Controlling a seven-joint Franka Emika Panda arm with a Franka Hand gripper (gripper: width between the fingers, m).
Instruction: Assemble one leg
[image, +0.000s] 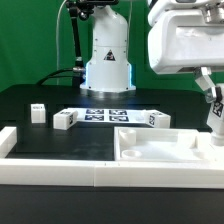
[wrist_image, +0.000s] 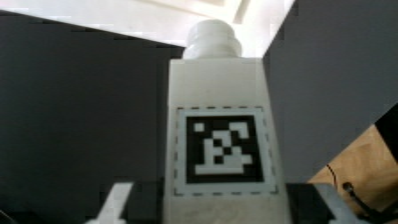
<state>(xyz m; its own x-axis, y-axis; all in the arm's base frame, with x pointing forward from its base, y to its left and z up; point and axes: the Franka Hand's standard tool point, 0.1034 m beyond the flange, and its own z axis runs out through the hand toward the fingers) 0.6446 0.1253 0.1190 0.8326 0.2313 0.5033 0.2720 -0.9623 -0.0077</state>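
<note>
One leg (image: 214, 128) sits in the claw (image: 210, 98) at the exterior view's right, over the right end of the large white panel (image: 150, 146). The claw is closed on the leg, roughly upright with a slight tilt. Cannot tell if its lower end touches the panel.

Wrist view: the leg (wrist_image: 221, 120) fills the middle, with its black-and-white tag (wrist_image: 222, 150) facing the camera and a narrower peg at its end.

The panel lies near on the black bench (image: 30, 95), recesses up. The marker board (image: 110, 114) lies flat just beyond it. Two small white blocks (image: 38, 113) (image: 65, 120) stand on the exterior view's left, well apart from the claw. The robot base (image: 108, 60) is far centre.
</note>
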